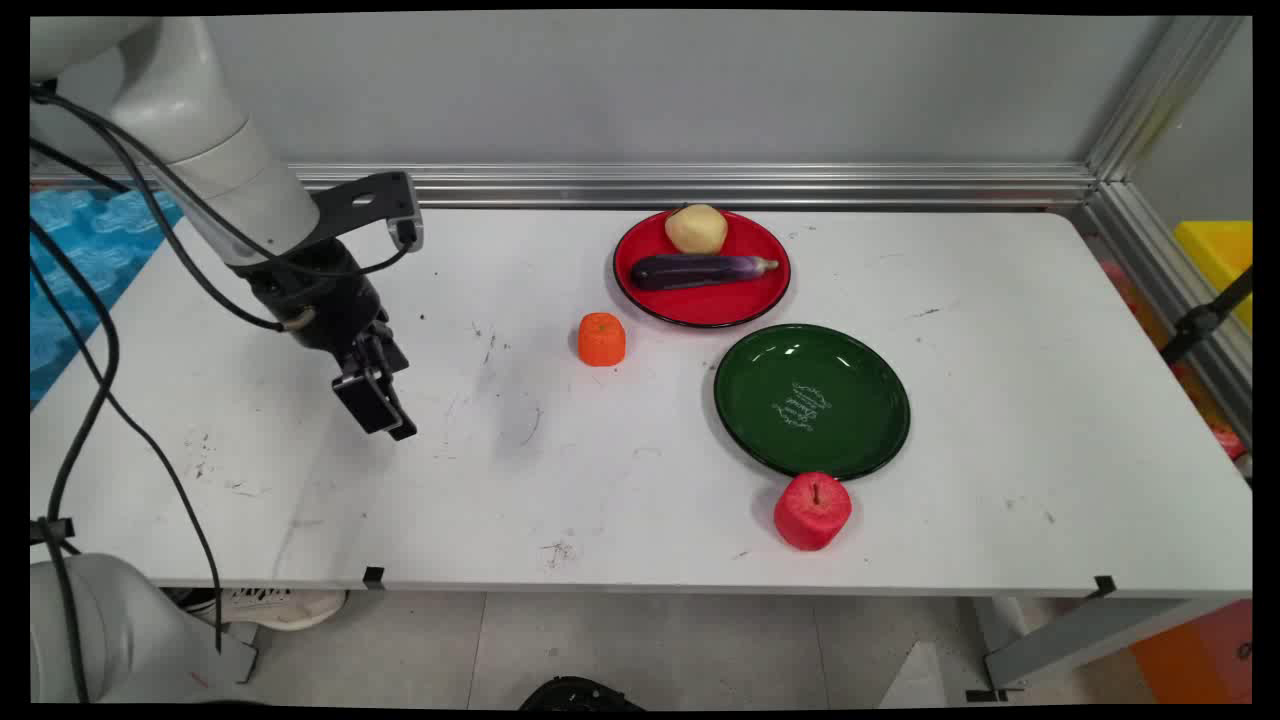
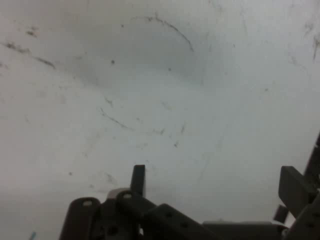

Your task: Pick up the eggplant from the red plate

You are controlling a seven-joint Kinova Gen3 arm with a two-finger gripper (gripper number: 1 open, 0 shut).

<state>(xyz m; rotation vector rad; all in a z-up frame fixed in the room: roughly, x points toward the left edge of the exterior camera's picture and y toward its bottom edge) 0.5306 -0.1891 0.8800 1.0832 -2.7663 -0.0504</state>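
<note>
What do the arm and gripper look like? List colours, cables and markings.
The arm has smooth, rounded white links. Black cables hang in loops from it. A black bracket sits at the wrist. The gripper is black, with perforated linkage bars. No lettering shows.

Table [image 2: 200, 125]: white and scuffed, fills nearly everything.
Marks: curved dark scratch [image 2: 170, 27] toward 12 o'clock; short dashes [image 2: 25, 47] at 10 o'clock; faint scratches near centre.
Gripper [image 2: 215, 200]: black linkage along 6 o'clock, one finger [image 2: 138, 180] at 7, the other at 4, set apart.
</note>
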